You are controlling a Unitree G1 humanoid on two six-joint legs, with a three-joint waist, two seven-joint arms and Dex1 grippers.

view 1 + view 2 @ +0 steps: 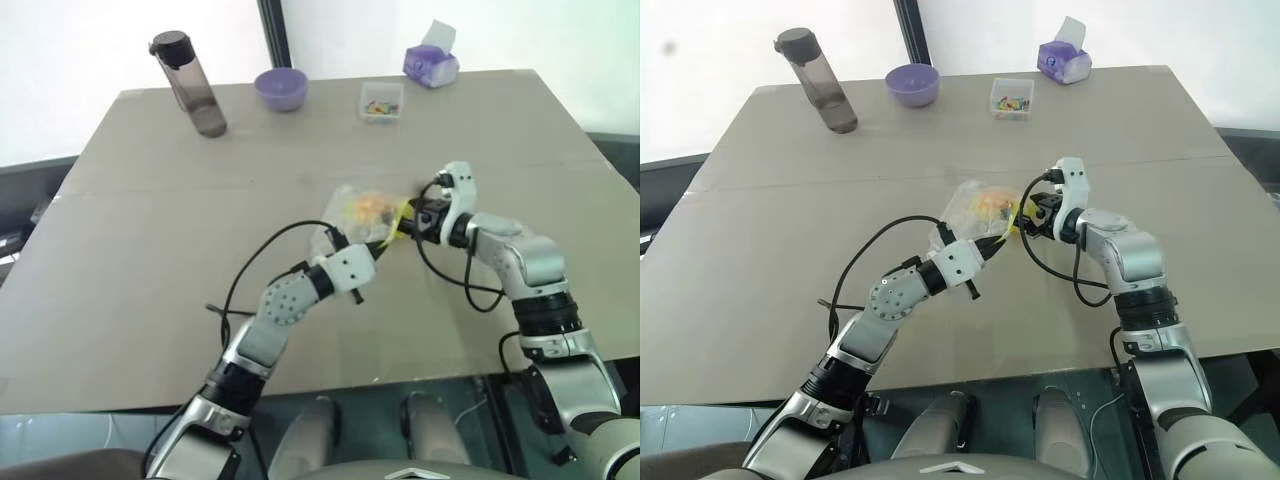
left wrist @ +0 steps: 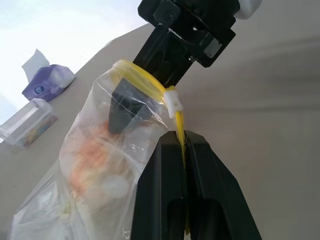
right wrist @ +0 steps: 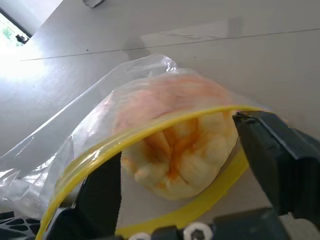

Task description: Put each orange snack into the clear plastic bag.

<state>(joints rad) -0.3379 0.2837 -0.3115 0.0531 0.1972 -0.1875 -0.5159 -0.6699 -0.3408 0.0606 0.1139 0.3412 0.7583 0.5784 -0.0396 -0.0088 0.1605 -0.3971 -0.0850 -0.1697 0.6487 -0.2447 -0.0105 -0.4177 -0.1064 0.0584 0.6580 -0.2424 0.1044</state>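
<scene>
You are looking at a crinkly transparent plastic bag (image 1: pixel 352 218) with a yellow seal strip, lying on the middle of the tan tabletop (image 1: pixel 150 250) between both arms. Your left gripper (image 2: pixel 183 145) is pinching the yellow strip at one corner of the bag mouth, its two black fingers pressed tight together on it. Your right gripper (image 3: pixel 190 175) is reaching into the bag mouth with its fingers spread wide, one finger inside the plastic, and is gripping nothing. The round yellow-orange bun with darker orange streaks (image 3: pixel 180 145) is sitting inside the bag, just beyond the right gripper's spread fingers. Along the far edge of the table you are seeing a dark drinking bottle (image 1: pixel 190 85), a purple bowl (image 1: pixel 281 88), a small clear box of colourful bits (image 1: pixel 382 102) and a purple tissue pack (image 1: pixel 431 62).
</scene>
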